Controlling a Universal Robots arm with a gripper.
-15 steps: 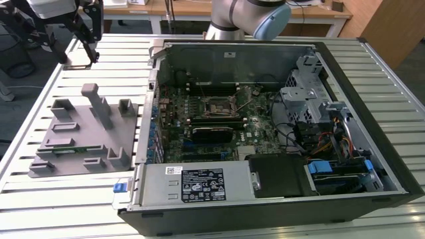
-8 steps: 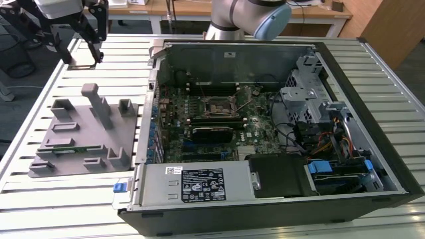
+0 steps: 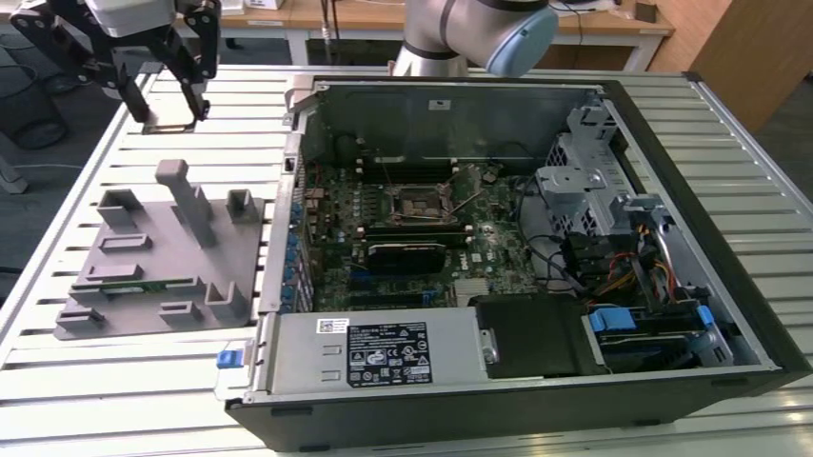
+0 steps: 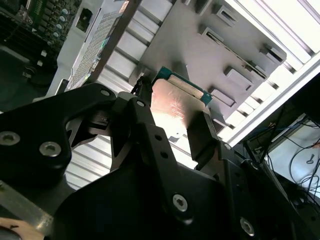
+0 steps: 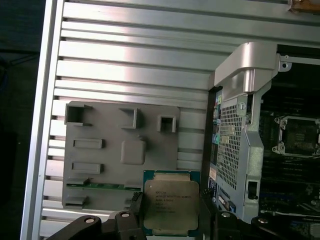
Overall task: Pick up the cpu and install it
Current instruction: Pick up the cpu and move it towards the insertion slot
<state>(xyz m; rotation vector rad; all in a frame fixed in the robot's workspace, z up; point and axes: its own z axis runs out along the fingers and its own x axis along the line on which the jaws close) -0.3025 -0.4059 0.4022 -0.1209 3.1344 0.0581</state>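
Observation:
The cpu, a small square chip with a silvery top and a green edge, sits between the black fingers of my gripper, which is shut on it. In the second wrist view its flat face shows between the two fingers. In the exterior view my gripper hangs above the slatted table at the far left, beyond the grey tray, with the cpu at its tips. The black socket frame on the motherboard lies open inside the case, well to the exterior view's right of the gripper.
The open computer case takes up the table's middle and right, its metal wall standing between tray and motherboard. The grey tray has upright posts and holds a narrow green memory stick. The arm's base is behind the case.

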